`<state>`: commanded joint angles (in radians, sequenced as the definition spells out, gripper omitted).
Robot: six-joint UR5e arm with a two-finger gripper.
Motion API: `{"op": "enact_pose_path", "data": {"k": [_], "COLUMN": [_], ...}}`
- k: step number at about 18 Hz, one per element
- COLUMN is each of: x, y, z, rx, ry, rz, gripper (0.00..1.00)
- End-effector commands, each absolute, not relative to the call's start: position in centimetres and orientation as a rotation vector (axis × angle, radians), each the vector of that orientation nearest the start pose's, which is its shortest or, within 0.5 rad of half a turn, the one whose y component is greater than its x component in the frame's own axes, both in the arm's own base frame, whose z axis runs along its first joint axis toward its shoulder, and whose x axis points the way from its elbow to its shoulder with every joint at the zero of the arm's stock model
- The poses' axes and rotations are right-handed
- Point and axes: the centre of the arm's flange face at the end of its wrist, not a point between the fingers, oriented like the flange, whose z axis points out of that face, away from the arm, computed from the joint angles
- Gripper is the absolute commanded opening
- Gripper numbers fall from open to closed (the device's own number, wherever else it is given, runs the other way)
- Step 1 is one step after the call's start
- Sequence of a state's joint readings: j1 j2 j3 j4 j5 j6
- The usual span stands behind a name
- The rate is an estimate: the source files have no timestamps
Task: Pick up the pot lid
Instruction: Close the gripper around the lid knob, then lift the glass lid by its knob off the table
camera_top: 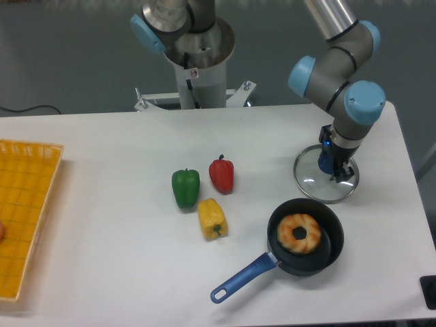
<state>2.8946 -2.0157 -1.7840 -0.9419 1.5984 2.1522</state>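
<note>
When looking to the right side of the view, can see the pot lid (313, 187) lying flat on the table (116, 204), clear inside a thin round rim, with a blue knob (325, 162) near the middle. Can see the claw (340, 172) down at the lid, close beside the knob and partly covering the far right portion. Cannot tell from this angle whether spread, pressed together or pinching the knob. Can follow the arm (364, 99) up and away toward the top right.

Just in front of the lid, can find a black pan (332, 235), with a brown doughnut (289, 233) inside, toward the left wall, and a blue handle (244, 277) pointing to the lower left. Cannot tell whether touching the lid. Farther left, can count three peppers: red (221, 176), green (185, 189) and, nearer the camera, yellow (212, 219). Well apart from these, at the left edge, can spot part of a yellow-orange crate (27, 218).
</note>
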Motion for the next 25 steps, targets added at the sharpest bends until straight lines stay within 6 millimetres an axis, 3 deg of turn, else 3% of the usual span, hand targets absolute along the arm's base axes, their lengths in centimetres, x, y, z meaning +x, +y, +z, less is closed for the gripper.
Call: {"op": "enact_pose_path", "data": {"k": [15,25], "x": [-54.1,-54.6], "y": [27.0,26.8], "z": [20.9,23.1], "rx": [-2.902,-2.916], "ry": [1.26,1.255], "rz": [-0.038,0.021], "gripper": [0.62,0.62]}}
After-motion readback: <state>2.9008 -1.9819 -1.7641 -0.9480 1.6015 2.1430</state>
